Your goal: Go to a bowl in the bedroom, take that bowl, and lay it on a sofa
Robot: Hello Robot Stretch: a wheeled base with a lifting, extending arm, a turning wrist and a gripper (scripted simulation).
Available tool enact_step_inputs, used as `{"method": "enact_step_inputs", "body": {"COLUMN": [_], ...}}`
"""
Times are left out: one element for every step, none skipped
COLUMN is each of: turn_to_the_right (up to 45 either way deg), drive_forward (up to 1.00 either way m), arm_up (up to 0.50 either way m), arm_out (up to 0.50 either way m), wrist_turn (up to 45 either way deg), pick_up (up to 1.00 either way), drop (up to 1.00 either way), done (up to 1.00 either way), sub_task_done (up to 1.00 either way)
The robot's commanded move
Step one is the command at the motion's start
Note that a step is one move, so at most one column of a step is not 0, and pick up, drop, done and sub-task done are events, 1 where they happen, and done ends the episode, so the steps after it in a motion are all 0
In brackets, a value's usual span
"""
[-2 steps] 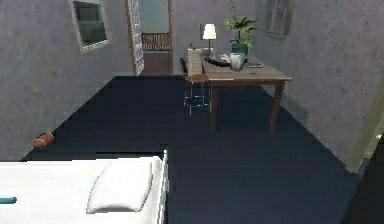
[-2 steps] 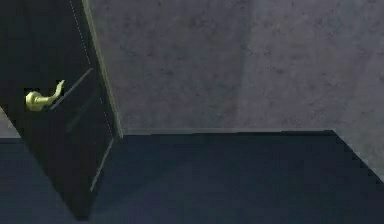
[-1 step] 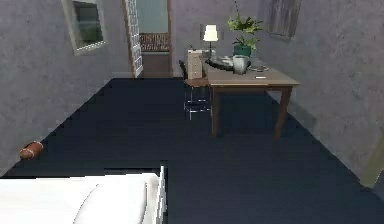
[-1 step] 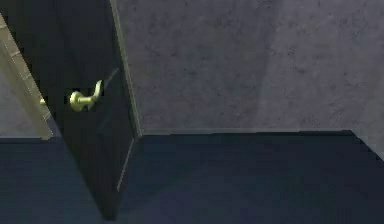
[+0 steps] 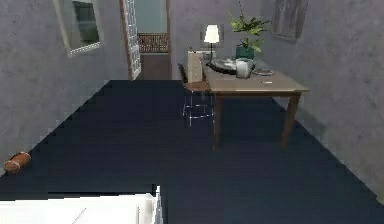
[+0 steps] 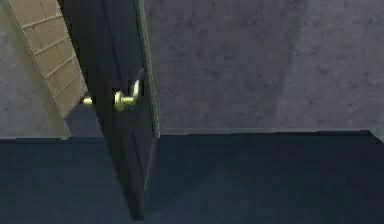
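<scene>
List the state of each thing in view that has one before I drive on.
Dark door: swung open.
White door: open onto the next room.
Lamp: looks lit.
Potted plant: upright on the table.
Dark dish: lying flat on the table, possibly the bowl.
Stool: upright at the table's end.

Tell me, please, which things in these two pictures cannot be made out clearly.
1. Forward view: the small items on the table beside the plant are too small to name.
2. Forward view: the bottom edge cuts off the white furniture.
3. Arm side view: the door hides what lies behind it.
</scene>
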Motion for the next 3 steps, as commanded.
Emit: {"method": "enact_step_inputs", "body": {"turn_to_the_right": [45.0,12.0,0.0], "drive_forward": [0.00,0.00,0.25], "arm_up": [0.00,0.00,0.00], "arm_out": [0.00,0.00,0.00], "wrist_turn": [0.0,0.0,0.0], "pick_up": [0.00,0.00,0.00], "drop": [0.00,0.00,0.00], "done": [0.00,0.00,0.00], "sub_task_done": [0.00,0.00,0.00]}}
